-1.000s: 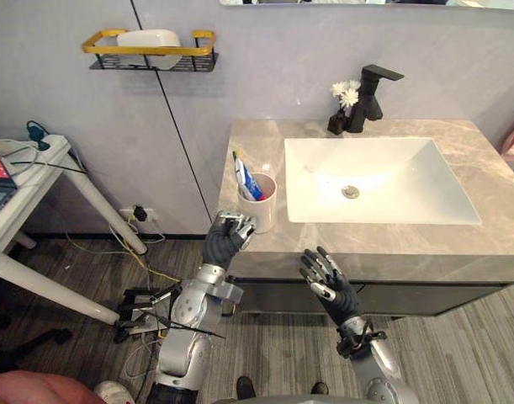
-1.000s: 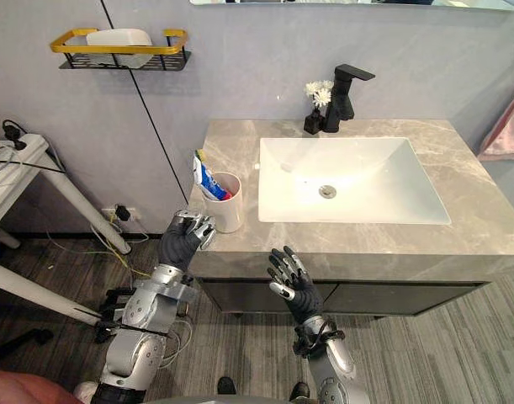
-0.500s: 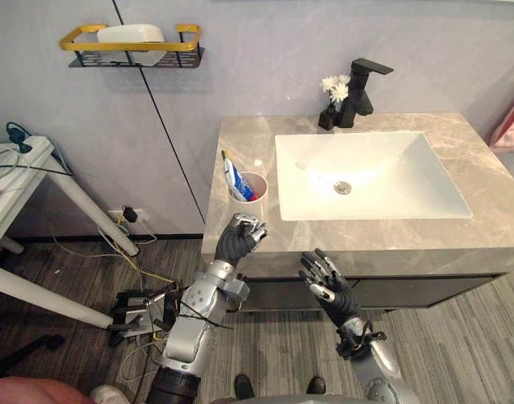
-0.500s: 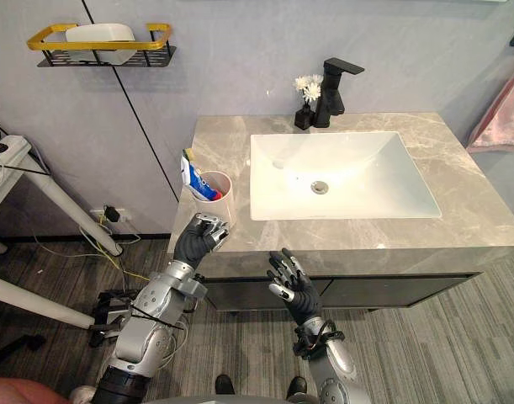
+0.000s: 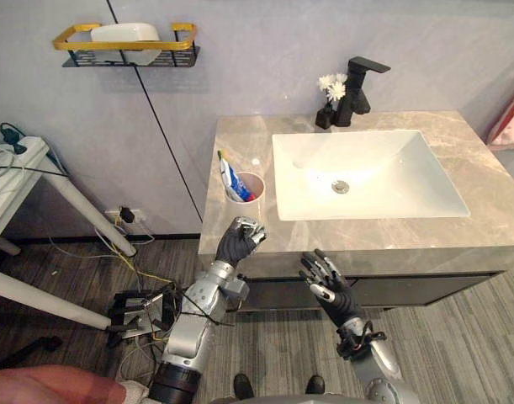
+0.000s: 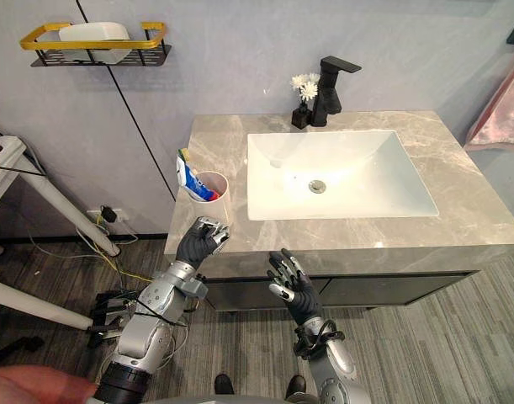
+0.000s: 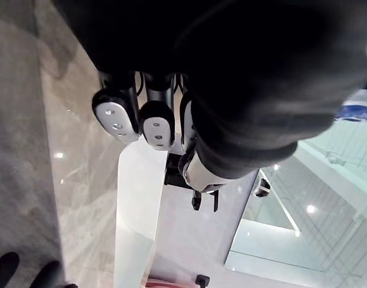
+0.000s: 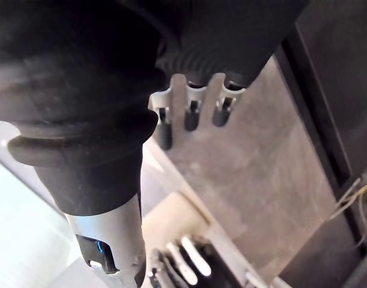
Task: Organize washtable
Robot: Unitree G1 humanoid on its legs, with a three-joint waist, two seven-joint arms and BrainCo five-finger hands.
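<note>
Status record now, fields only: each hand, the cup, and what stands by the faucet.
left hand: curled, holding nothing, near the counter front edge before the cup
right hand: open, fingers spread, in front of the counter
cup: upright on counter left of sink, toothpaste tube inside
by faucet: small vase of white flowers

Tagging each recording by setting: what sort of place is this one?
A bathroom, or a mock-up of one: a stone-look vanity counter with a white sink and black faucet, a cup holding toothpaste, and a wall rack. The cable-strewn table beside it hints at a lab.
</note>
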